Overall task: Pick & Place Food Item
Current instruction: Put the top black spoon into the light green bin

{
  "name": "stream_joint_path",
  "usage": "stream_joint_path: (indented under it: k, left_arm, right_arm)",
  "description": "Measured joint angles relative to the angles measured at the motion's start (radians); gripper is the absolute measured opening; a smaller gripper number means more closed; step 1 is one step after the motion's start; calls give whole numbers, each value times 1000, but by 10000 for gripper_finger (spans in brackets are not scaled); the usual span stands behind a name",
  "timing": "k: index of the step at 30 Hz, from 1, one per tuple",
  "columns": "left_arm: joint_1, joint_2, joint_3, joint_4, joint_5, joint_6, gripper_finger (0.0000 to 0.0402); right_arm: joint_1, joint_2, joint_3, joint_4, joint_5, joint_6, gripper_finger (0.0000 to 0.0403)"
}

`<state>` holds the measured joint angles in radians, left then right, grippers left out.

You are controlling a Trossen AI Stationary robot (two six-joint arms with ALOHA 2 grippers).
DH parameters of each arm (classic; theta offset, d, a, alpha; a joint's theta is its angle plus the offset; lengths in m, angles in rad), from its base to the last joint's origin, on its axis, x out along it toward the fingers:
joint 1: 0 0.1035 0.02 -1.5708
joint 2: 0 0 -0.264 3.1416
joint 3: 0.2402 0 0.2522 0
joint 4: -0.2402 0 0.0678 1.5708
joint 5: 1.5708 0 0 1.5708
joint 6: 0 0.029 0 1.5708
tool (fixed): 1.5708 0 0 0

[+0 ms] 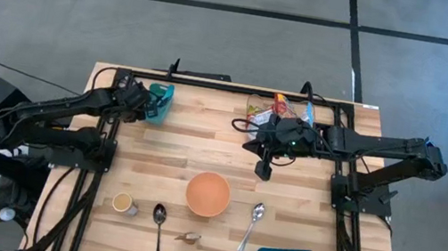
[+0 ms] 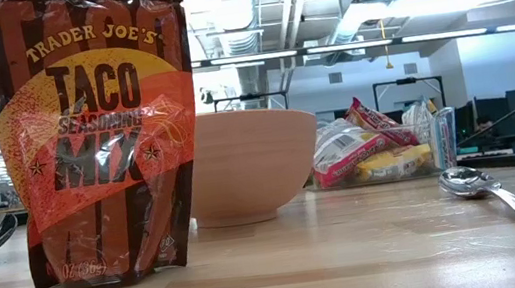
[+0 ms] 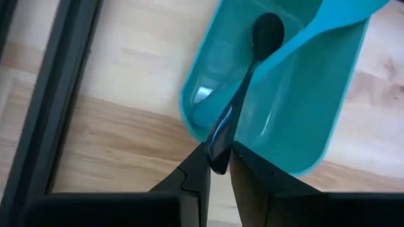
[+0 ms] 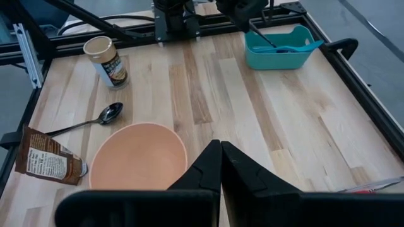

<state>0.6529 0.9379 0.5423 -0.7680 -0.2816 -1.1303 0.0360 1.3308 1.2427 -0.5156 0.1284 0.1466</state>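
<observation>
At the table's far left corner, the left gripper [image 3: 218, 167] pinches the handle of a black spoon [image 3: 243, 94] whose bowl end rests inside a teal bin [image 1: 159, 101]. That arm reaches in from the left edge. The right gripper [image 4: 220, 157], fingers pressed together and empty, hangs behind the orange bowl [image 1: 208, 193], just in front of a pile of snack packets [image 1: 276, 109]. Two metal spoons [image 1: 256, 215] lie near the bowl [image 1: 160, 217], one taco seasoning packet [image 2: 95, 136] and one small jar [image 1: 123, 204].
</observation>
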Motion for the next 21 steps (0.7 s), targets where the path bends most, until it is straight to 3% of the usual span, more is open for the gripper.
stream_joint_path:
  k: [21]
  left_arm:
    - [0, -2, 0, -40, 72, -1, 67]
  right_arm:
    - [0, 0, 1, -34, -1, 3, 0]
